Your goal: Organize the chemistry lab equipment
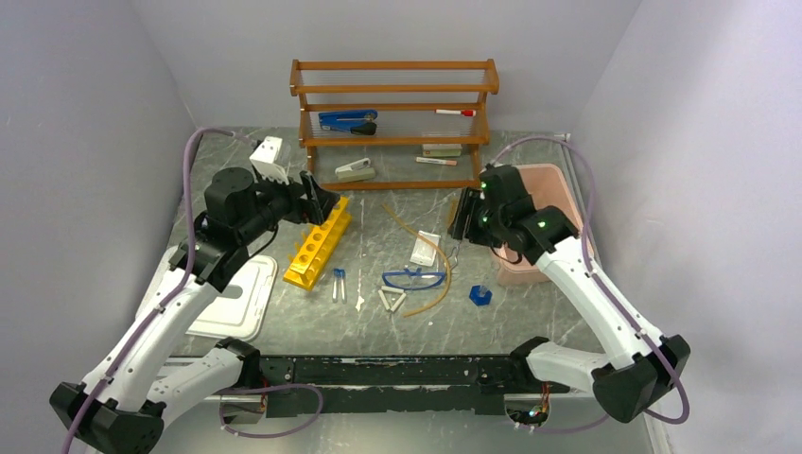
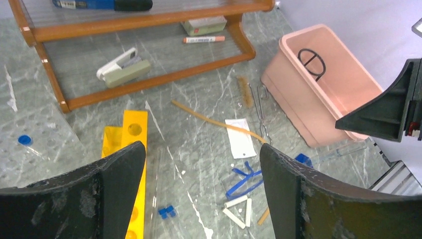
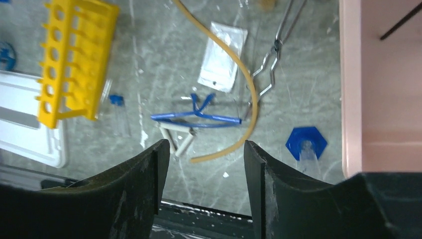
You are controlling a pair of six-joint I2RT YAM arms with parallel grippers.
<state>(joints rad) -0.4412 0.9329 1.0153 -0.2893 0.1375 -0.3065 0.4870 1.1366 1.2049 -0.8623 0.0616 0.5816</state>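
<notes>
The yellow test-tube rack (image 1: 317, 246) lies left of centre, with my left gripper (image 1: 326, 203) (image 2: 201, 149) open and empty above its far end. Two blue-capped tubes (image 1: 339, 284) lie just right of the rack. Blue goggles (image 1: 414, 279), a white triangle (image 1: 392, 300), amber tubing (image 3: 249, 84) and a clear bag (image 1: 425, 248) are spread over the middle. A blue hexagonal base (image 1: 480, 295) sits to their right. A black wire ring (image 2: 312, 62) lies inside the pink bin (image 1: 547, 184). My right gripper (image 1: 461, 216) (image 3: 205, 144) hangs open and empty at the bin's left side.
A wooden shelf rack (image 1: 392, 123) with a stapler and markers stands at the back. A white tray (image 1: 232, 303) lies at the near left. Metal tongs (image 3: 271, 64) rest between the bag and the bin. A blue cap (image 2: 24, 140) lies at the far left.
</notes>
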